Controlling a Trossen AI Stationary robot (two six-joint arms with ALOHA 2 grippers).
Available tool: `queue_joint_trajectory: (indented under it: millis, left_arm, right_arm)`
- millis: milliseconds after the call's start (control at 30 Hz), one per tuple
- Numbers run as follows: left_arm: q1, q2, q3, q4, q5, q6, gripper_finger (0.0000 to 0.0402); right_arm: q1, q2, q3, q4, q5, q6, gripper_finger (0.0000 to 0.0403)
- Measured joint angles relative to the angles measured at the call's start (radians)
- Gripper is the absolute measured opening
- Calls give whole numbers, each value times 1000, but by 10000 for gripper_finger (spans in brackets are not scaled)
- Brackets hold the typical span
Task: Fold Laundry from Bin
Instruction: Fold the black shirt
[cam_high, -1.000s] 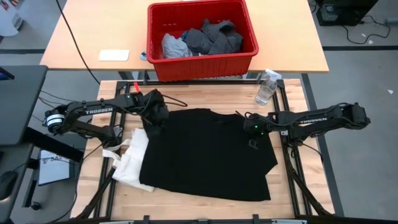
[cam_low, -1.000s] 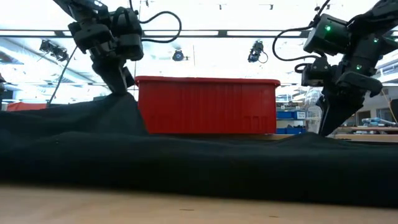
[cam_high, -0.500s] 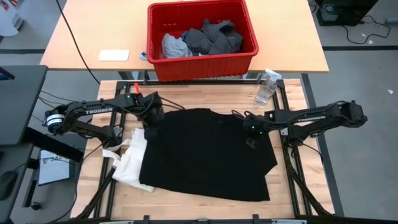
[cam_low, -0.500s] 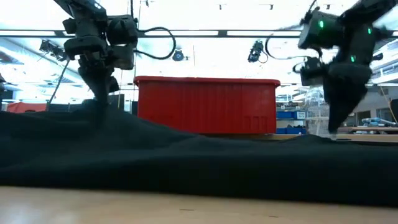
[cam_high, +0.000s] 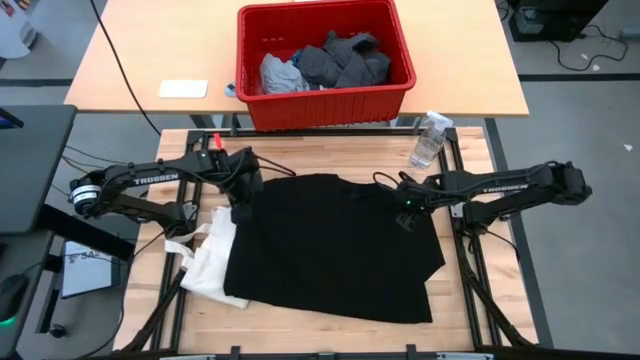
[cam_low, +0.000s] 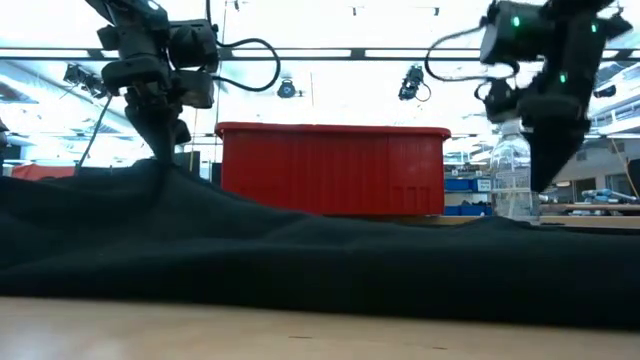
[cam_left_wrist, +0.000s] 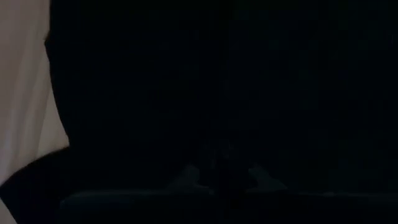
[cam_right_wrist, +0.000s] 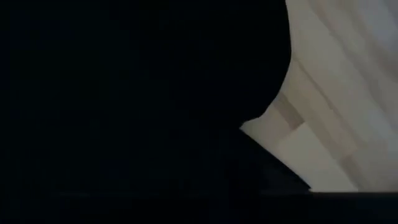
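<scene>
A black T-shirt (cam_high: 335, 245) lies spread flat at the centre of the wooden counter (cam_high: 330, 150). The left gripper (cam_high: 240, 212), at its nine o'clock edge, is closed on the cloth. The right gripper (cam_high: 404, 220) sits at its three o'clock edge; its fingers cannot be made out. At twelve o'clock, a red bin (cam_high: 325, 100) holds grey garments (cam_high: 325, 62)

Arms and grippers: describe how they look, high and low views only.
Both arms are dark, slim and jointed, with white TROSSEN lettering along a link. Black cables loop off each wrist. The left gripper has a red fitting close behind it; the right gripper has a small green light on its wrist. The left arm's base end carries a white ring.
</scene>
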Motion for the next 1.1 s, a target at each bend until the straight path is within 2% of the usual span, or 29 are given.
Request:
queue_joint_trajectory:
  millis: [100,233,400,500,567,633,767,967,1100]
  left_arm:
    - [0,0,0,21,0,0,0]
    - [0,0,0,29,0,19,0]
    - [0,0,0,29,1,71,0]
    - [0,0,0,29,1,97,0]
    - [0,0,0,29,2,114,0]
    - [1,0,0,28,2,134,0]
    - [10,0,0,29,2,159,0]
    - [27,0,0,29,0,121,0]
    - [26,-7,0,-5,0,102,0]
  right_arm:
    - [-26,0,-80,89,-18,38,115]
    - [-72,-1,-151,169,-102,44,175]
    - [-101,-1,-199,208,-180,-14,195]
    - [-113,-1,-214,208,-183,-33,182]
    - [-117,-1,-216,212,-185,-43,160]
    - [-121,-1,-216,222,-185,-50,122]
    - [-125,-1,-216,240,-206,-38,22]
    - [-124,-9,-202,213,-233,92,5]
    - [-98,-28,-88,73,-208,180,3]
